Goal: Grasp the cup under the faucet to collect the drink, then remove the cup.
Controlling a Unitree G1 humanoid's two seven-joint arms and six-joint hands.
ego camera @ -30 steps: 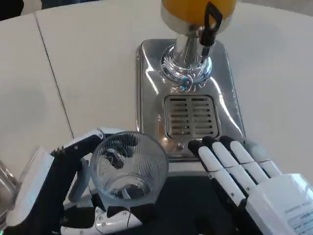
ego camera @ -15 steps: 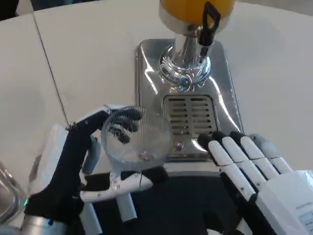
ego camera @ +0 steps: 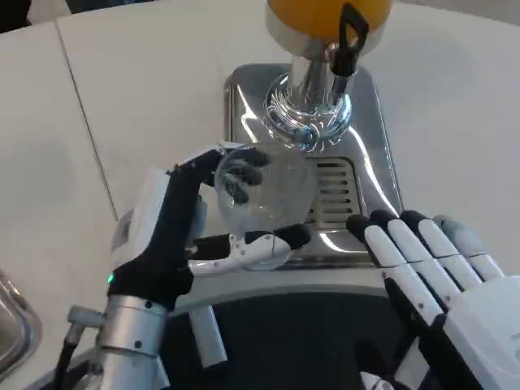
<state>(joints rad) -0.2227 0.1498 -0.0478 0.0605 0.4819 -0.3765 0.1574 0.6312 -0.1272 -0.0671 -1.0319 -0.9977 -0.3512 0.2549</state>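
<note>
A: Where's the cup?

B: In the left hand, fingers wrapped round it, over the tray's grille, short of the faucet.

A: And the right hand?

B: Empty, fingers straight, hovering at the tray's front edge above the bench.

A: Risks?

B: Stopping short means drink misses the cup. Clear glass could slip or tip.

**No legible text**

No word, brand, number or sign can be read anywhere. The white back of the right hand carries no print clear enough to make out, and the dispenser base and the cup bear no markings that can be read.
</note>
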